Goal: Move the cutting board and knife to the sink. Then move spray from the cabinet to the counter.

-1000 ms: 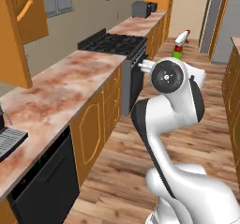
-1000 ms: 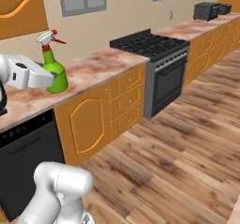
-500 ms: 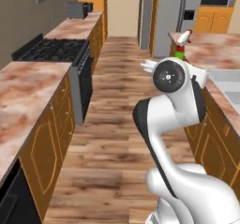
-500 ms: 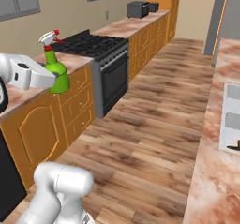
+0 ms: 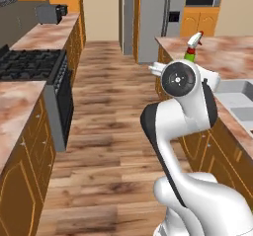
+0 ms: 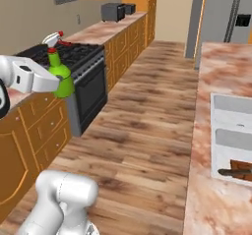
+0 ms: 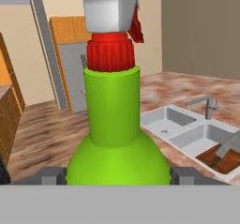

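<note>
Currently we are holding the spray [image 7: 115,138] clamped upright in the gripper [image 7: 117,176], aloft above the wooden floor [image 6: 142,131], between the two runs of surface [image 6: 206,81]. Cutting board [image 6: 242,170] and knife [image 6: 234,172]: lying in the sink [image 6: 221,131], that step looking finished. Remaining, by our judgement: setting the spray on the surface.
</note>
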